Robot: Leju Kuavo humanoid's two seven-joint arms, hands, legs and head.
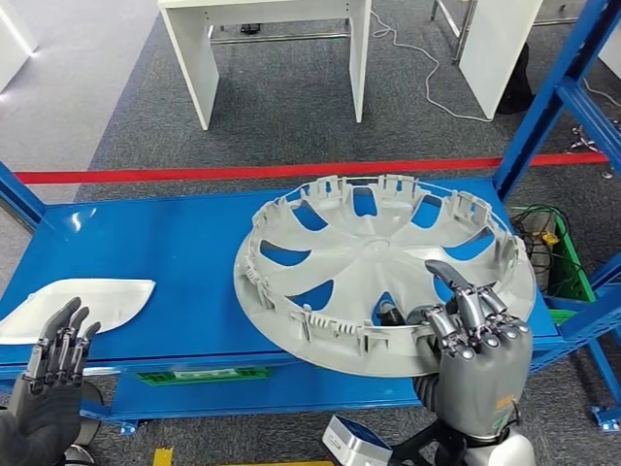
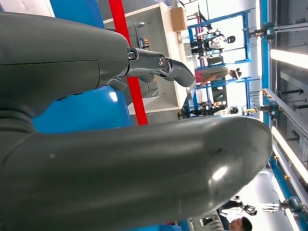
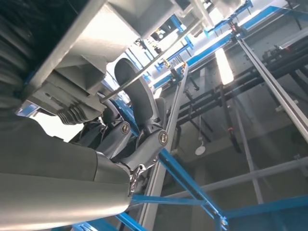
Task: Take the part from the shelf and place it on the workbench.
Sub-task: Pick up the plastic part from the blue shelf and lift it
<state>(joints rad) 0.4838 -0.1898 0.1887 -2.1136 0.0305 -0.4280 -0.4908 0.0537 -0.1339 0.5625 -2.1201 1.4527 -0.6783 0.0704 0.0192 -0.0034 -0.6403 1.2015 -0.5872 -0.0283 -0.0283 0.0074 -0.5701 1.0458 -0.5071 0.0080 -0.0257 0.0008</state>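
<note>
One hand, the right hand (image 1: 473,335), has its fingers (image 1: 469,303) clamped on the wheel cover (image 1: 380,267), which rests on the shelf (image 1: 168,257); left hand (image 1: 54,354) open; lifting and placing remain.

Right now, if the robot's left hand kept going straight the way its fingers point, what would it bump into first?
Probably the white curved panel lying on the blue shelf. The left hand hovers open just short of its near edge, though height is hard to judge.
</note>
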